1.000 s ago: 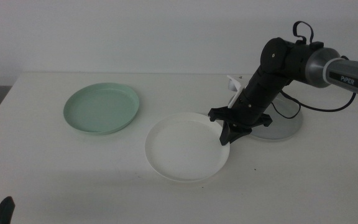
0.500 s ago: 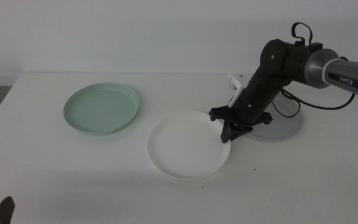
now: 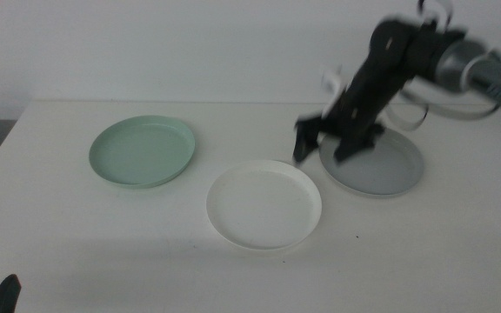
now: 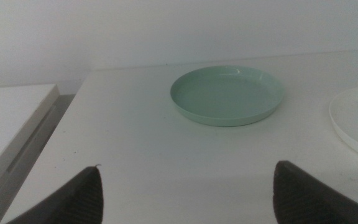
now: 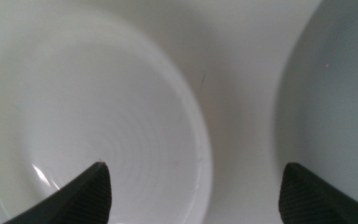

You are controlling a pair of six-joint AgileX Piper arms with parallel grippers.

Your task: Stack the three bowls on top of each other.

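Observation:
The white bowl (image 3: 263, 205) lies flat at the table's front middle. The grey bowl (image 3: 381, 167) lies just to its right, the two rims close together. The mint green bowl (image 3: 143, 151) lies apart at the left. My right gripper (image 3: 324, 144) is blurred, open and empty, in the air above the gap between the white and grey bowls. The right wrist view looks down on the white bowl (image 5: 86, 118) and the grey bowl (image 5: 337, 93), with the right gripper (image 5: 194, 169) jaws spread wide. My left gripper (image 4: 187, 168) is open and waits at the front left, facing the green bowl (image 4: 227, 94).
The table (image 3: 76, 235) is white, with a pale wall behind it. A dark cable (image 3: 411, 120) loops by the right arm over the grey bowl. A lower white surface (image 4: 11, 118) lies beyond the table's left edge.
My right gripper has let go of the white bowl's right rim and risen up and back. The white bowl shifted slightly right earlier and now lies still.

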